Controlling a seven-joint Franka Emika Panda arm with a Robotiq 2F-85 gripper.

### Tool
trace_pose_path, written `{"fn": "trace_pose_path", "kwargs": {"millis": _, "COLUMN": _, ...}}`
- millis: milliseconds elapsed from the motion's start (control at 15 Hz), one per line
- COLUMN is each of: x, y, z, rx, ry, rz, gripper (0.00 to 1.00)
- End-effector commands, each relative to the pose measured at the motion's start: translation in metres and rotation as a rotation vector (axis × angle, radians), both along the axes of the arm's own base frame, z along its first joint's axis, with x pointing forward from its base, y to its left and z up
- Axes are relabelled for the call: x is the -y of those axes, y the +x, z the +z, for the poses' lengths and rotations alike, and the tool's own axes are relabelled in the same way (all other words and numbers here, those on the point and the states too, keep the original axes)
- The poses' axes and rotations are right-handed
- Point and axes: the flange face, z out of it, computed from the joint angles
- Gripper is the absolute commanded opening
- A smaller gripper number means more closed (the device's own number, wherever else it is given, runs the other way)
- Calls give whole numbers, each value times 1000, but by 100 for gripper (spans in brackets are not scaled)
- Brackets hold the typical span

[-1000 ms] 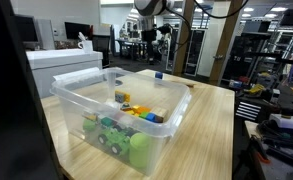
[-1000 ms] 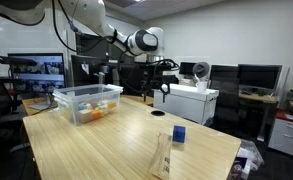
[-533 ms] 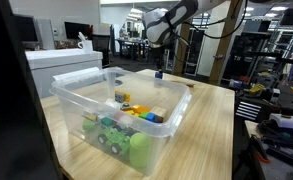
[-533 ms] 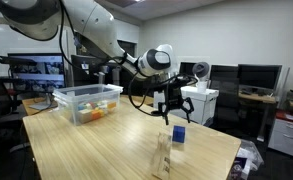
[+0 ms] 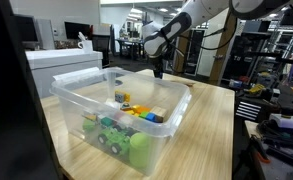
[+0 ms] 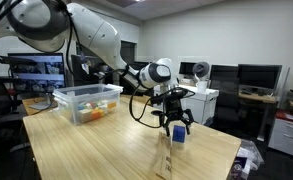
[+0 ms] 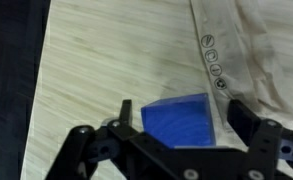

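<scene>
**Arm dropping over the blue block**

The gripper [image 6: 177, 123] has swung down and is now hovering right over the blue block [image 7: 178, 118], its jaws standing wide apart, gripping nothing. The block is lying on the table [image 6: 96, 150], with a beige packaging bag [image 7: 251, 50] just beside it and the plastic bin [image 6: 86, 97] well apart.

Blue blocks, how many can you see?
1. The blue block lies on the table beneath the open gripper, beside a beige packaging bag. More may hide in the clear bin.
</scene>
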Motion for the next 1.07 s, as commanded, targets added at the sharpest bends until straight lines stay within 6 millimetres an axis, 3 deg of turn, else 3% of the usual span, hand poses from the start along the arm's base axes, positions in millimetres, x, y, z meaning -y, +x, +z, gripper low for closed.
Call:
{"fn": "trace_pose_path", "kwargs": {"millis": 0, "x": -3, "y": 9, "z": 0, "rx": 12, "ry": -24, "rz": 4, "gripper": 67}}
{"fn": "trace_pose_path", "kwargs": {"millis": 67, "x": -3, "y": 9, "z": 1, "rx": 13, "ry": -24, "rz": 6, "gripper": 55}}
{"fn": "trace_pose_path", "kwargs": {"millis": 200, "x": -3, "y": 5, "z": 9, "rx": 9, "ry": -13, "rz": -3, "gripper": 43}}
{"fn": "trace_pose_path", "kwargs": {"millis": 400, "x": -11, "y": 1, "z": 38, "rx": 31, "ry": 30, "rz": -8, "gripper": 38}}
{"fn": "trace_pose_path", "kwargs": {"millis": 467, "x": -22, "y": 5, "z": 52, "rx": 54, "ry": 49, "rz": 8, "gripper": 34}}
{"fn": "trace_pose_path", "kwargs": {"millis": 733, "x": -107, "y": 37, "z": 118, "rx": 213, "ry": 192, "rz": 103, "gripper": 33}}
{"fn": "trace_pose_path", "kwargs": {"millis": 1000, "x": -215, "y": 48, "z": 186, "rx": 322, "ry": 349, "rz": 241, "gripper": 33}}
